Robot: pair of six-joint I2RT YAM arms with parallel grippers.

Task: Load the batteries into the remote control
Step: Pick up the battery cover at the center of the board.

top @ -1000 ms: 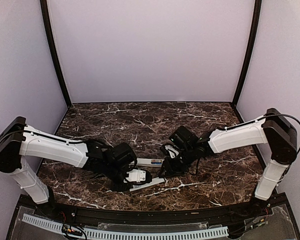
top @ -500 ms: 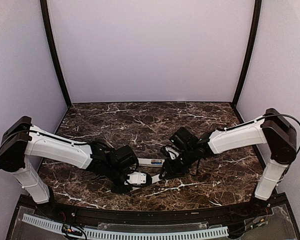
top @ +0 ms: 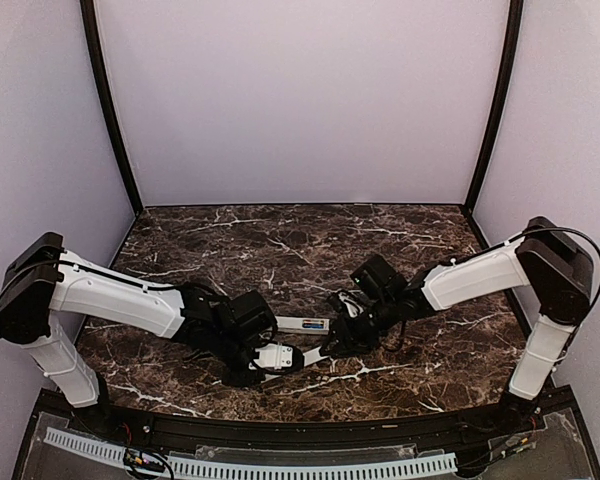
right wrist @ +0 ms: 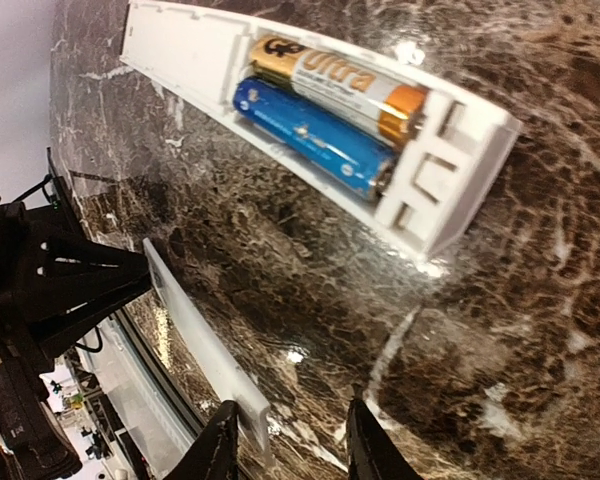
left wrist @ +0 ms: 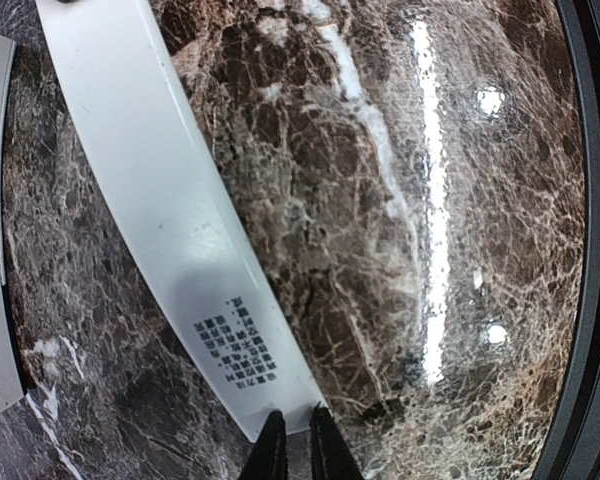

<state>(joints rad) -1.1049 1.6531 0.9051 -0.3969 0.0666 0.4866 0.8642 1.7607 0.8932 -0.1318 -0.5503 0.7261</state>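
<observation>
The remote control (right wrist: 280, 100) lies back up on the marble with its compartment open. A blue battery (right wrist: 310, 132) and a gold-and-white battery (right wrist: 345, 85) lie side by side in it. In the top view the remote (top: 302, 324) sits between the two grippers. A thin flat white strip with a dark label (left wrist: 180, 220) lies nearer the front. My left gripper (left wrist: 291, 445) is shut, its tips at the strip's labelled end. My right gripper (right wrist: 292, 440) is open and empty, low over the marble, with one finger (right wrist: 220, 435) beside the strip's other end (right wrist: 205, 350).
The dark marble table (top: 280, 250) is walled at the back and sides. A black raised rim (left wrist: 590, 250) runs along its front edge, close to the strip. Both arms (top: 120, 295) reach in low from the near corners and meet at the front middle.
The right gripper has turned a little beside the strip. The left gripper has settled onto the strip's end and held there. The remote has not moved.
</observation>
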